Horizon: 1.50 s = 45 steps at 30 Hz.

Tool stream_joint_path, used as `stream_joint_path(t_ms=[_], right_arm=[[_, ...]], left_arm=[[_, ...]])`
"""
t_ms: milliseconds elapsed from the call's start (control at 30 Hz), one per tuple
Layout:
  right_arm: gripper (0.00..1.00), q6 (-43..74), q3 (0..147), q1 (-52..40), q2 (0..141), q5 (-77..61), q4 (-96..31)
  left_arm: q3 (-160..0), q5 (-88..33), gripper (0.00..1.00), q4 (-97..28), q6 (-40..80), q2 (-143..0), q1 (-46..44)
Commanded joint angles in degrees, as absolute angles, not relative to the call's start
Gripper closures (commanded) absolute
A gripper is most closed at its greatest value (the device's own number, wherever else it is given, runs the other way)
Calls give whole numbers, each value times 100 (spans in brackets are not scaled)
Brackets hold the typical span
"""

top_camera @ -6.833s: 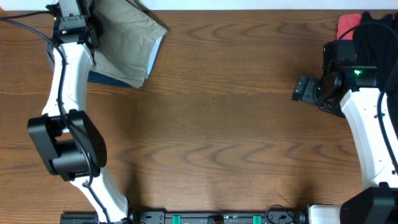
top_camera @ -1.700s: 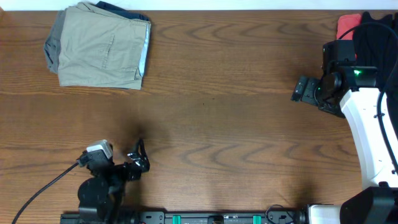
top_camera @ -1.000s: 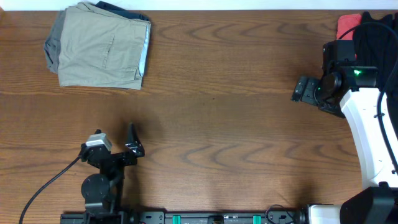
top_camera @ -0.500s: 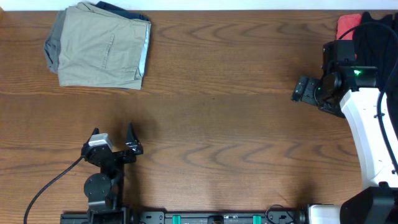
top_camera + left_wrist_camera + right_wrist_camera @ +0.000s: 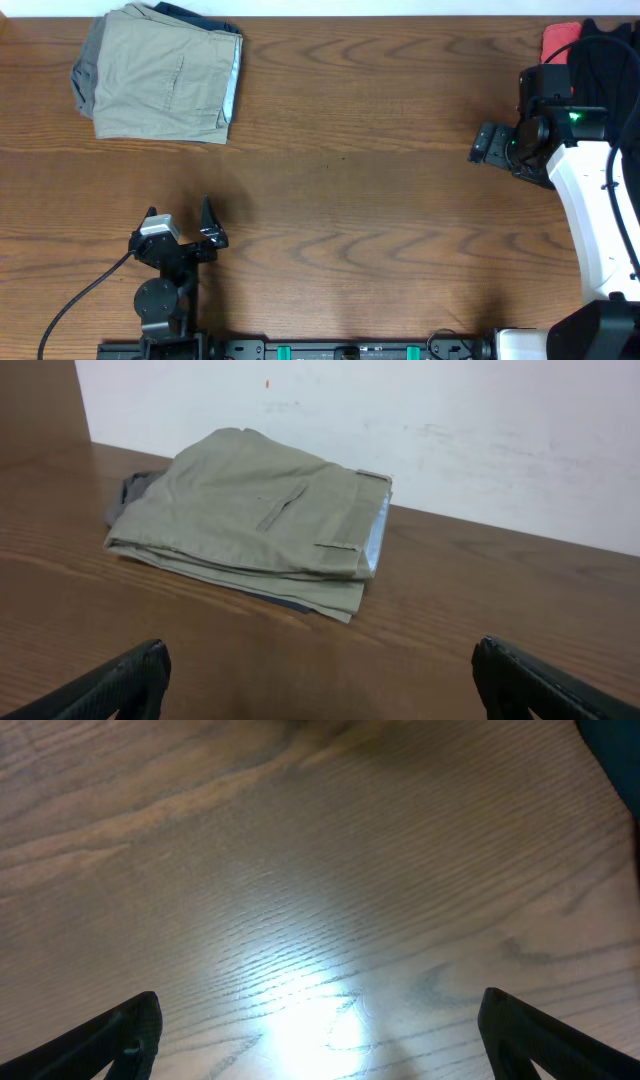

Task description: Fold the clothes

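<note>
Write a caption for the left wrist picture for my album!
Folded khaki shorts top a pile on the wooden table by a white wall, the open left hand empty nearby.

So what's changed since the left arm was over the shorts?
The left gripper came off the khaki shorts and drew back to the near edge, open and empty. The shorts now lie squared in the far-left corner. The right gripper and the red piece have not moved.
</note>
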<state>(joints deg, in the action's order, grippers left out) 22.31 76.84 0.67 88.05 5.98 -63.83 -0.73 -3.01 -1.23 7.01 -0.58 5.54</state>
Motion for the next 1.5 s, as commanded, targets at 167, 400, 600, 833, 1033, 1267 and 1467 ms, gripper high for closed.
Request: stream_joint_path(t_ms=[167,400,600,833,1033,1267,1467], right_arm=[[1,2180,7708,78,8764,615,-6388],[1,2178,7708,78,8764,615,-6388],[1,2180,7708,80,8764,615,-6388],[1,2180,7708,78,8764,615,-6388],[0,2180,7701,69,8764,615,-6388],[1,2178,7701,67,8552,615,-6388],[1,2180,7701,67,8093,615,-6390]], left_arm=[[-23,-193,2,-397,602,-23,582],[-23,-193,2,-397,602,-23,582],[-23,-193,2,-397,602,-23,582],[-23,-193,2,-397,602,-23,582],[-23,-193,2,-397,602,-23,582],[-23,-193,2,-397,602,-23,582],[-23,-193,3,-397,602,-23,582]])
